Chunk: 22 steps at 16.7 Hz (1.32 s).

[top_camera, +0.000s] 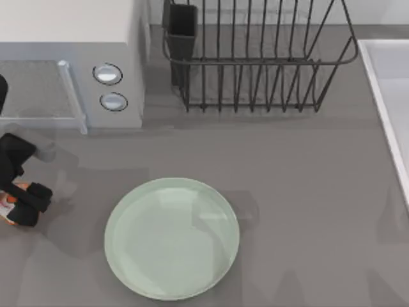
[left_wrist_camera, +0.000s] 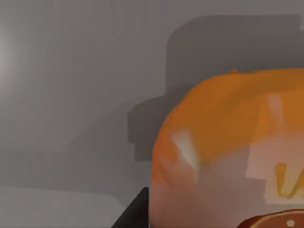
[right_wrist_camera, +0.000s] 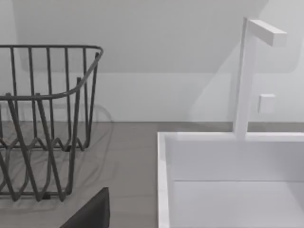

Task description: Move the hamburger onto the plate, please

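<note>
The hamburger [top_camera: 7,203] is a small orange, white and red lump at the far left edge of the table in the top view. Most of it is covered by my left gripper [top_camera: 25,204], which is down low over it. In the left wrist view the hamburger [left_wrist_camera: 228,152] looms very close, with its orange bun and pale side. The plate [top_camera: 121,224], large, round and pale mint-green, lies to the right of the hamburger near the table's front edge and holds nothing. A dark part of my right gripper [right_wrist_camera: 90,213] shows in the right wrist view.
A microwave [top_camera: 70,57] stands at the back left, just behind my left arm. A dark wire dish rack [top_camera: 255,57] fills the back middle. A white sink [top_camera: 390,109] with a faucet [right_wrist_camera: 247,76] runs along the right side.
</note>
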### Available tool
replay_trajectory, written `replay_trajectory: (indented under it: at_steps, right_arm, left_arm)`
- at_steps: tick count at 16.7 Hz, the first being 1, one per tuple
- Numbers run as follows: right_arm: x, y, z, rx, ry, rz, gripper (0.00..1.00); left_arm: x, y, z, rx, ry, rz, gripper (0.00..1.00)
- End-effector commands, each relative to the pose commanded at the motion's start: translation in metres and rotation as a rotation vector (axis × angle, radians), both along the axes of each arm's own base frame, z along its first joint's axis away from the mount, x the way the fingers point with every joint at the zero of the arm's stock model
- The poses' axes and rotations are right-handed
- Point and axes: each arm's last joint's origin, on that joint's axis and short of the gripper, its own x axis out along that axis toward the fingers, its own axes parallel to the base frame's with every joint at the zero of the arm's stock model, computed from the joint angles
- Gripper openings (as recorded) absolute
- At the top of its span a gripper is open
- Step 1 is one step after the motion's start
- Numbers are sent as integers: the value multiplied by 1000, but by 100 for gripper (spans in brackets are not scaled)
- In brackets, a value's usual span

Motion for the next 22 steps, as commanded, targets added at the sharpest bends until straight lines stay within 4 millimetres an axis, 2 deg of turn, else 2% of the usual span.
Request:
replay_trajectory:
  at_steps: [2,8,11,18,20,22]
  right_arm:
    - [0,0,0,0,0,0,100]
    - [0,0,0,0,0,0,100]
    - [0,0,0,0,0,0,100]
    - [0,0,0,0,0,0,100]
    - [0,0,0,0,0,0,100]
    - [0,0,0,0,0,0,100]
  left_arm:
    - [-3,-1,14,-10,-6,25,0]
    - [-5,-3,73,-6,-40,13,0]
    - [0,-1,89,10,-24,-10,0]
    - [3,0,94,19,-18,-26,0]
    - [2,-6,93,25,4,-15,0]
    - [-1,-21,95,35,23,11,0]
